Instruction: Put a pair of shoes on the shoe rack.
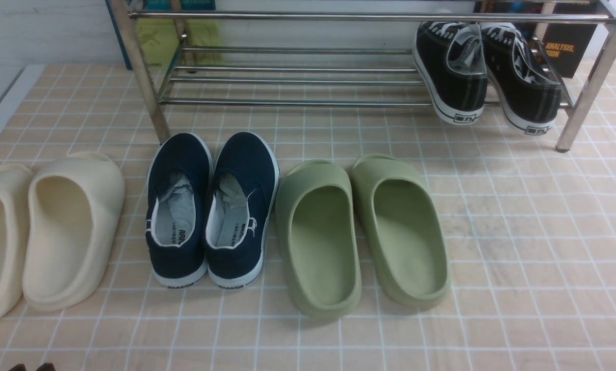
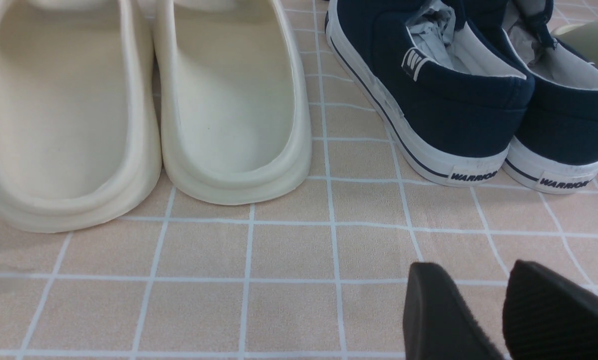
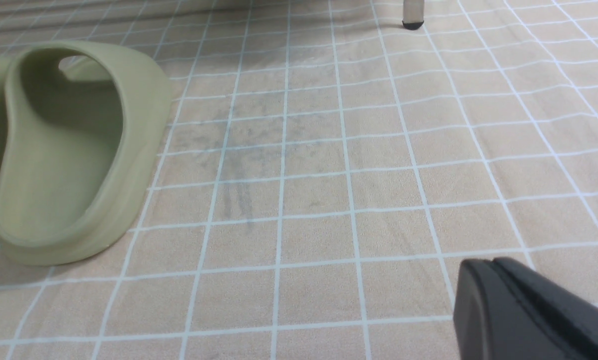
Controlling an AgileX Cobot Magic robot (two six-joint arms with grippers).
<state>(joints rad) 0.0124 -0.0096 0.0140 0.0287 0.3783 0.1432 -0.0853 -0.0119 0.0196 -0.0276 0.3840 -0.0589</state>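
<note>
The pair of shoes, two black canvas sneakers with white soles, rests heels-out on the lower bars at the right end of the silver shoe rack. No gripper touches them. My left gripper hovers low over the tiled floor on the near side of the navy slip-ons, its fingers apart with bare floor between them. Its tips just show at the bottom edge of the front view. My right gripper is shut on nothing, low over bare tiles to the right of the green slides.
On the floor in front of the rack stand cream slides, navy slip-ons and olive-green slides. The rack's right leg stands on the tiles, and its foot shows in the right wrist view. Books stand behind the rack.
</note>
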